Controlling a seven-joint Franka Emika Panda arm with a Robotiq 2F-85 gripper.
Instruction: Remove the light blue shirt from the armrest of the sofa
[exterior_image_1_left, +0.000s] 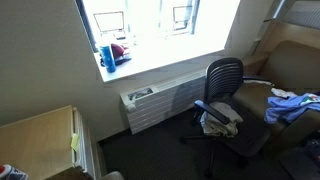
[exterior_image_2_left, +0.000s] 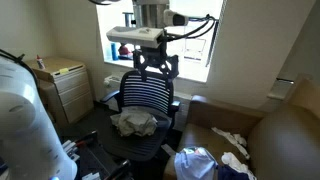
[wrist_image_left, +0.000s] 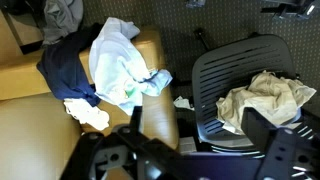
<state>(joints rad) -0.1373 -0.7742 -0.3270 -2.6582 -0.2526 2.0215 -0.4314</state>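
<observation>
While it hangs in the air over an office chair (exterior_image_2_left: 145, 95), the hand (exterior_image_2_left: 158, 72) has its two fingers spread wide apart and holds nothing. The chair has a dark slatted back, and a crumpled beige cloth (exterior_image_2_left: 135, 122) lies on its seat, directly under the hand in an exterior view. The chair stands just beside a tan sofa (wrist_image_left: 40, 140). In the wrist view the light blue shirt (wrist_image_left: 118, 60) lies bunched and draped over the sofa's armrest (wrist_image_left: 160, 115), part of it spilling onto the seat, well apart from the hand. A dark navy garment (wrist_image_left: 62, 68) touches the shirt on the seat side, and a small white cloth (wrist_image_left: 88, 116) lies on the seat cushion just beside the navy one. Beyond the chair, in an exterior view, a white radiator (exterior_image_1_left: 160, 100) sits against the wall below a bright window (exterior_image_1_left: 150, 25), and a pale wooden cabinet (exterior_image_1_left: 40, 130) stands in the near corner.
</observation>
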